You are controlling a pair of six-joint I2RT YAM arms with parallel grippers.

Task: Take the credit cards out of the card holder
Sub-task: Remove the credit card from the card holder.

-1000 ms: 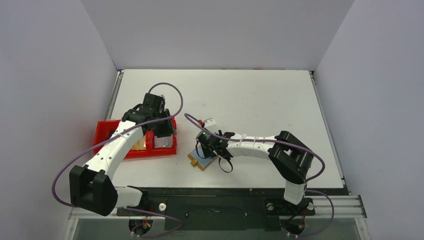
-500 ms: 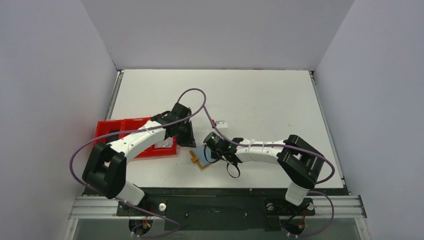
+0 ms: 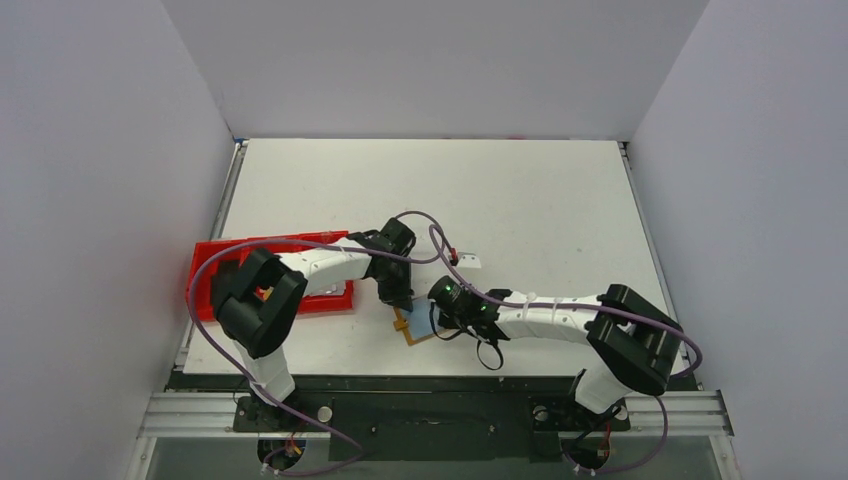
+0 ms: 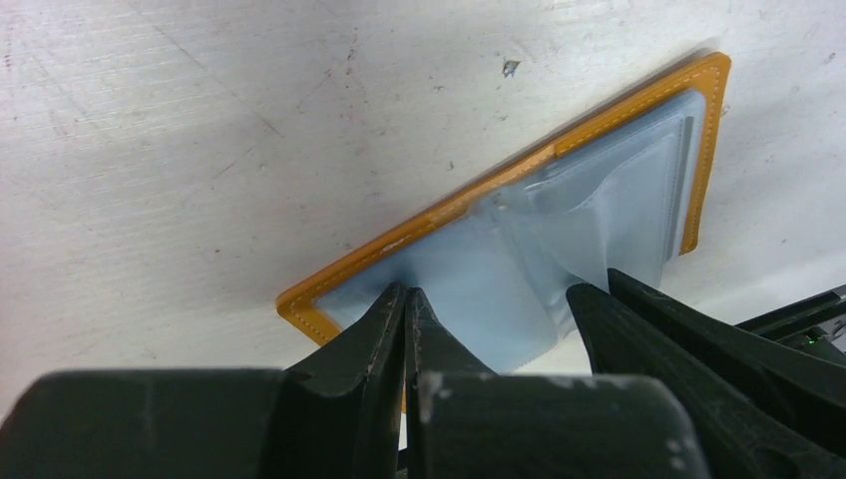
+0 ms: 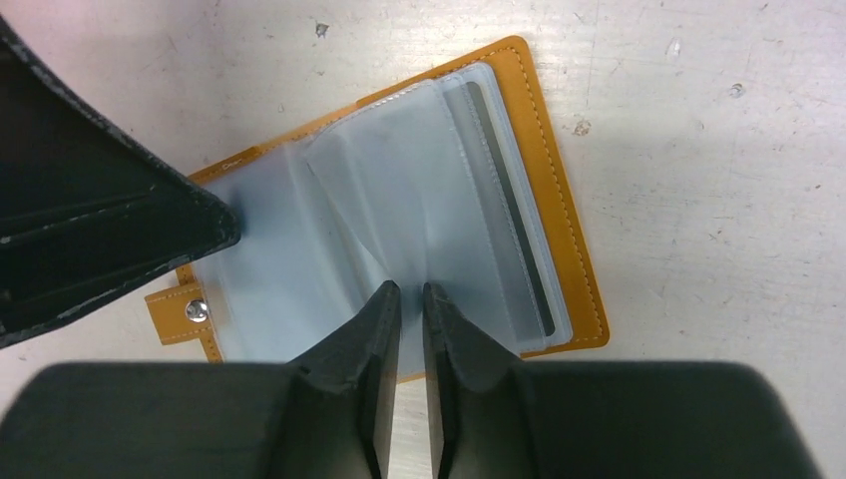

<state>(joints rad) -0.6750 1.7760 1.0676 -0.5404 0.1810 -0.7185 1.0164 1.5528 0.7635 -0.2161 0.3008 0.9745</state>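
Vs 1 s ago: L arm was over the red tray (image 3: 215, 262). It has since swung off it toward 3 o'clk, so the L gripper (image 3: 393, 298) now sits at the card holder (image 3: 415, 325), by its 10–11 o'clk corner. R arm has slid its elbow out toward 4 o'clk and lies flatter. The R gripper (image 3: 432, 318) has stayed on the holder, which has shifted a little toward 3 o'clk. L arm now: upper link folded back over the tray, forearm running toward 3 o'clk, wrist tipped down. R arm: stretched low along the table (image 3: 520, 200) front, pointing toward 9 o'clk, so both wrists meet over the holder. L gripper (image 4: 406, 294): fingers pressed together, tip down on the clear plastic near the holder's edge; can't tell if any plastic is caught btwn them. R gripper (image 5: 409, 289): fingers nearly together, only a thin slit, pinching a clear sleeve leaf that lifts up into the gap. In the R wrist view the L gripper shows as a black wedge at 9 o'clk, touching the plastic. Card holder (image 5: 399, 210) lies open and flat on the table, near the front edge about mid-width, w/ the tray well off at its 9 o'clk. It is tan-orange w/ pale stitching, has a snap tab (image 5: 185, 311) at 8 o'clk, and shows frosted bluish sleeves fanned inside. One of the credit cards (image 5: 499, 230) shows in the sleeve at 3 o'clk, grey w/ a dark stripe, still tucked in.
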